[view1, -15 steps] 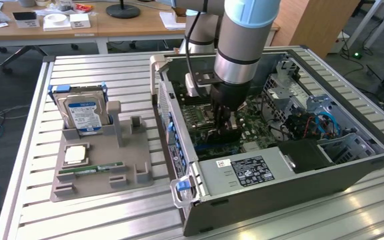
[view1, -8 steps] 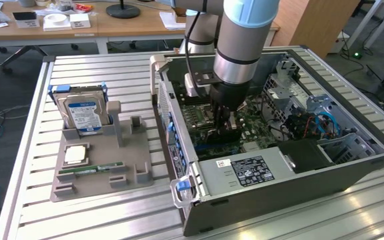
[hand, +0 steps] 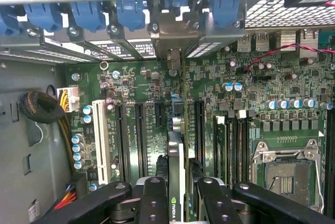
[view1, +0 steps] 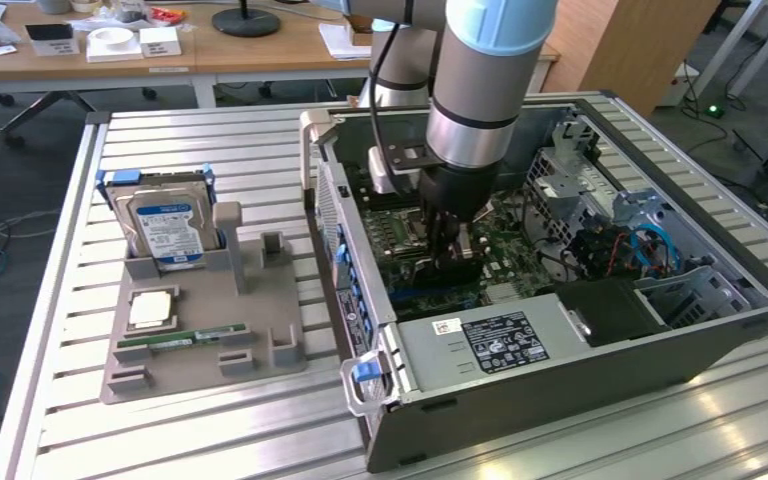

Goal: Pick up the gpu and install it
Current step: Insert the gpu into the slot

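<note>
Claw (hand: 176, 203) pinching gpu (hand: 176, 174) edge-on, held upright over motherboard (hand: 246, 85) inside computer case (view1: 704, 330) (bracket end toward rear slots), presumably to line up with slot.

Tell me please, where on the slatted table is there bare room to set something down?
Bare slats lie along the slatted table edge in front of the grey parts holder and behind the hard drive. The computer case crowds the exterior view's right.

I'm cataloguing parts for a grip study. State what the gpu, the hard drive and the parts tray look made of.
gpu: seen edge-on, a thin green board, likely fibreglass, with a silver metal end bracket.
hard drive: bare silvery metal casing under a glossy blue label.
parts tray: matte grey, probably moulded or printed plastic.
</note>
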### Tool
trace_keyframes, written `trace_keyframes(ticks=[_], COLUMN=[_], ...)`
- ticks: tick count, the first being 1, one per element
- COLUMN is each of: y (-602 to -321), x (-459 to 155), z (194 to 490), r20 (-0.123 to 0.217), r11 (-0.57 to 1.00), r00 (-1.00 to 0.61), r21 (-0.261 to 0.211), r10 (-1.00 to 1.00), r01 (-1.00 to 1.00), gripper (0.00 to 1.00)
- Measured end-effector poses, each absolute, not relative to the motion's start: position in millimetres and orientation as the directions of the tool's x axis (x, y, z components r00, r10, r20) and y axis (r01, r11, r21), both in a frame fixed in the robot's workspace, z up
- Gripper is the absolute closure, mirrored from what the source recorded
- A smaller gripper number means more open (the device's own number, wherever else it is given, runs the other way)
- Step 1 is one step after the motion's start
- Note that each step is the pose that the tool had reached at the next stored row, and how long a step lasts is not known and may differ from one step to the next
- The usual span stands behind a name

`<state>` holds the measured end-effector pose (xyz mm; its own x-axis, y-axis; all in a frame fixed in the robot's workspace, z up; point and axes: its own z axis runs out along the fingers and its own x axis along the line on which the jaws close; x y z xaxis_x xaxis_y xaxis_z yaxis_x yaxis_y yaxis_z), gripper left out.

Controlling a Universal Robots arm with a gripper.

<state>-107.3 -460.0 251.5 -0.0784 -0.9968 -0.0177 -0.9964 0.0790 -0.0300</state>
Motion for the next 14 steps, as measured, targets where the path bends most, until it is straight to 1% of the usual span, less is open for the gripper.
trace_keyframes(ticks=[14], y=[-460.1], x=[-107.6], z=[251.5], r20=[-0.018], r11=[0.079], r00=[-0.078], r21=[-0.03], r10=[-0.997], r01=[-0.996], gripper=[0.73])
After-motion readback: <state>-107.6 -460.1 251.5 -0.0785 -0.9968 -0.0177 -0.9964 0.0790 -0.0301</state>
